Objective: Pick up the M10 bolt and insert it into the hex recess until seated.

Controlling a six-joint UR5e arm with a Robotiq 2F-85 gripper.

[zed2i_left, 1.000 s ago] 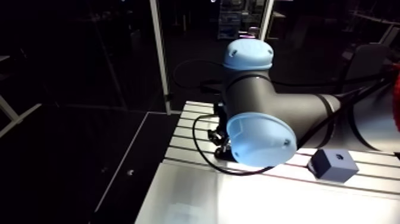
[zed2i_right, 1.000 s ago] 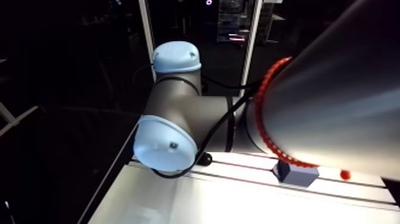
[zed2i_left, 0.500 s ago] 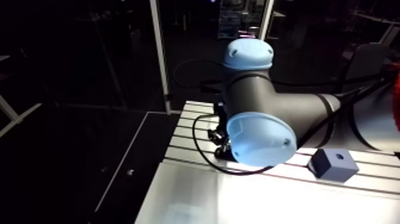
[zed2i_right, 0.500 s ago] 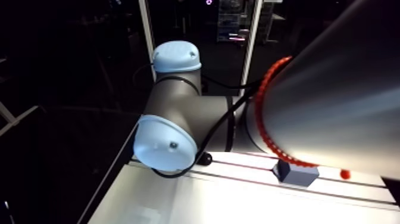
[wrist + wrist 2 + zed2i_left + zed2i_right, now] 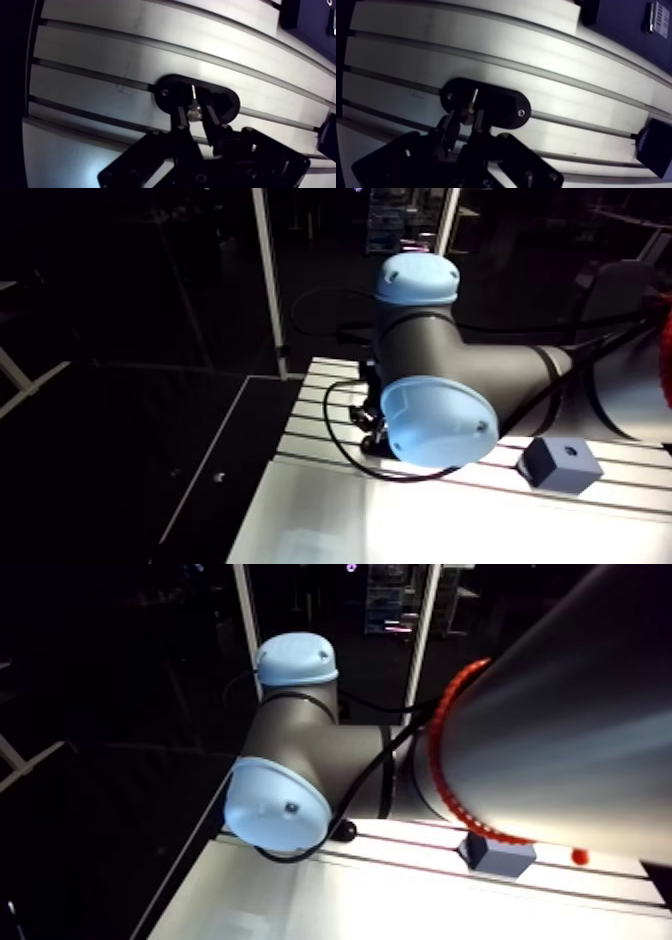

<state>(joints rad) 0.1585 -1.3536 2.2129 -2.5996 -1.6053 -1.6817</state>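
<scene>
In the wrist view my gripper (image 5: 194, 113) is shut on the M10 bolt (image 5: 193, 112). The bolt's metal head is pinched between the two dark fingers (image 5: 180, 120), and its bright shank (image 5: 473, 96) points away from me. Right under the bolt lies a black oval plate (image 5: 169, 95) with a screw at each end (image 5: 521, 113), fixed across a table slot. The shank's tip is over the plate's middle; I cannot tell whether it touches. In the arm view the elbow (image 5: 440, 420) partly hides the gripper.
A dark blue block (image 5: 560, 464) stands on the slotted aluminium table (image 5: 320, 438) to the right of the arm, and shows ahead of the gripper in the wrist view (image 5: 307, 20). Another dark piece (image 5: 653, 147) lies beside the gripper. The table's left edge (image 5: 31, 75) drops into darkness.
</scene>
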